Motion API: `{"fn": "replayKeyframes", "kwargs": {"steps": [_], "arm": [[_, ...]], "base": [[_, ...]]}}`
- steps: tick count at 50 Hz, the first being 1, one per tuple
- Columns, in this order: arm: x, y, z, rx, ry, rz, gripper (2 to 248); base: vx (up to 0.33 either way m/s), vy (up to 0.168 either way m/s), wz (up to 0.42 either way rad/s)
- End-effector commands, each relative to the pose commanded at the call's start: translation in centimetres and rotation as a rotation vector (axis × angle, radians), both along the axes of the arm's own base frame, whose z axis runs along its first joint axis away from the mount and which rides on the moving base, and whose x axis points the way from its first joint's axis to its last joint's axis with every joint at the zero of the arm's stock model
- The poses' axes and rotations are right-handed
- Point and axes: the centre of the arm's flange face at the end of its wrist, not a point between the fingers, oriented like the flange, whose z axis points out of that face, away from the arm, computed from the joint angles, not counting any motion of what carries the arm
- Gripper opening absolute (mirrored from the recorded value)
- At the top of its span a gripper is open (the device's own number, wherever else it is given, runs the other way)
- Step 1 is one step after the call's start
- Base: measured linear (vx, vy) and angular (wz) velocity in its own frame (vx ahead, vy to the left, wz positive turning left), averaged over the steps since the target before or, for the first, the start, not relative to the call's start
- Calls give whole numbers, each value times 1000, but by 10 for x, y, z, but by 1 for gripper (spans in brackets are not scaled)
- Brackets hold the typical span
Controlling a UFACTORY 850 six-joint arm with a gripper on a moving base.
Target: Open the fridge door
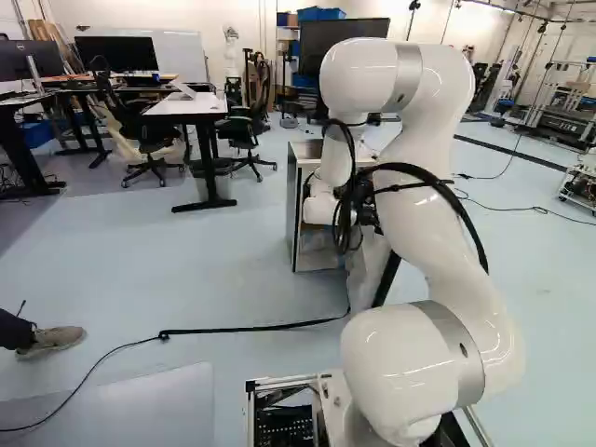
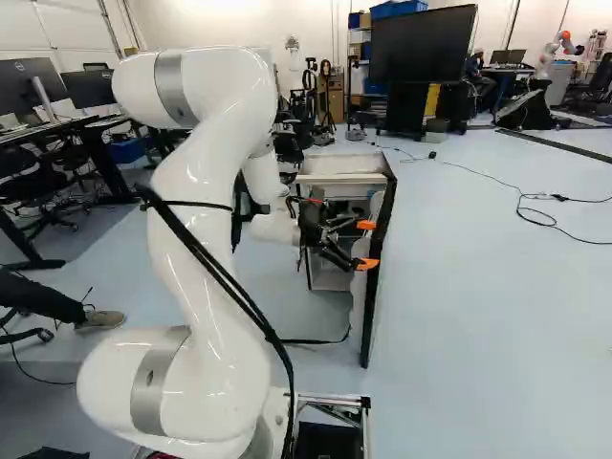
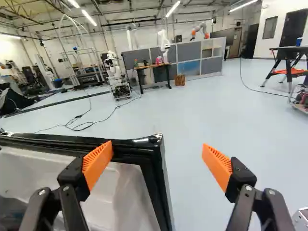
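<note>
Nothing is gripped by the wide-spread claw [image 3: 156, 152]; the fridge door [image 3: 132, 192], already swung out, is seen just ahead of one orange pad [image 3: 97, 164]. If the claw is drawn sideways, its rim could be snagged and the door dragged towards closing.

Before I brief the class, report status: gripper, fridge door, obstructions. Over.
Gripper open, no grip. Fridge door standing open, its edge showing between the fingers. Black strap near door's foot, possible snag.
</note>
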Motion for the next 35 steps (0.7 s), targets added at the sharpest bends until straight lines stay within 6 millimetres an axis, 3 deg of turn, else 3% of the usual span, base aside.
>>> {"fn": "replayKeyframes", "kwargs": {"steps": [35], "arm": [[10, -80, 0, 20, -61, -230, 247]], "base": [[0, 0, 0]]}}
